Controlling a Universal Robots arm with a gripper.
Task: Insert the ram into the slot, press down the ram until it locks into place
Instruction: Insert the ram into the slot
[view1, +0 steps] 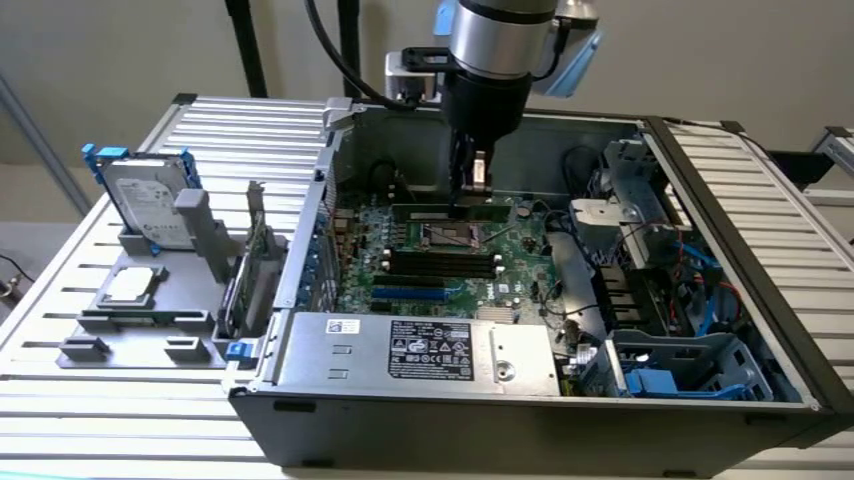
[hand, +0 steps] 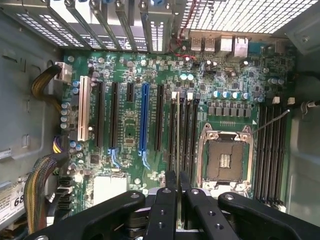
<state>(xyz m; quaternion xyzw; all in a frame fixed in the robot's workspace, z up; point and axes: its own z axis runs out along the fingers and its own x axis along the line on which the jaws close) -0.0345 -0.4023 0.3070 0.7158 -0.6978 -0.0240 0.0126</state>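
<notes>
Desk: ribbed grey metal desk carries an open dark-grey computer case lying on its side, so the large green motherboard faces up toward the arm.
Side fixture: a grey plastic holder on the exterior view's left parks a silver hard drive in a blue bracket, apart from the case and out of the arm's way.
Tool: black two-finger tool is clenched on the ram, one finger on each flat face, near the middle of its length. That grip likely spreads a downward push evenly toward both ends.
Ram: thin, long green circuit-board ram hangs on edge above the board, raised clear of every socket and not yet seated.
Slot: long black plastic memory slot is one of several parallel ones just beside the empty silver-framed processor socket. The ram runs parallel to them, so its lower edge can drop straight in. I cannot tell which one it sits over.
Blue slot: the shorter bright blue slot lies well to one side, not under the ram.
Progress: judged as alignment; insertion and locking are not yet done.
</notes>
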